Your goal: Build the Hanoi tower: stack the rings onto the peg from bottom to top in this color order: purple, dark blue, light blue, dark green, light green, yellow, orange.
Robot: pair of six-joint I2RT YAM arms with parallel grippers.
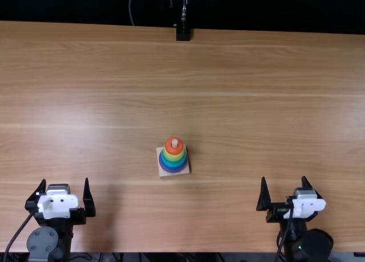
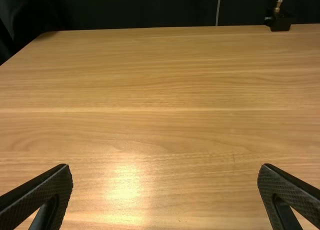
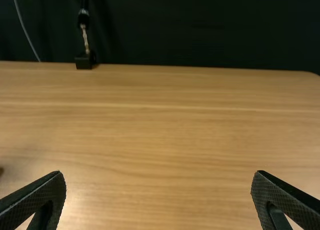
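Observation:
In the top view the ring stack stands near the table's middle, on a square wooden base [image 1: 162, 172]. An orange ring [image 1: 169, 146] is uppermost, around the pale peg [image 1: 174, 143]; beneath it come a yellow ring [image 1: 174, 157], green and blue rings, and a purple ring [image 1: 174, 170] lowest. My left gripper [image 1: 65, 188] is open at the lower left, away from the stack; its fingers stand wide apart in the left wrist view, gripper [image 2: 165, 192]. My right gripper [image 1: 283, 188] is open at the lower right, also apart from the stack; the right wrist view shows this gripper [image 3: 158, 197] holding nothing.
The wooden table [image 1: 256, 102] extends around the stack. A black clamp mount [image 1: 183, 33] with a metal rod sits at the table's far edge, with a dark curtain behind it. Cables lie by both arm bases at the near edge.

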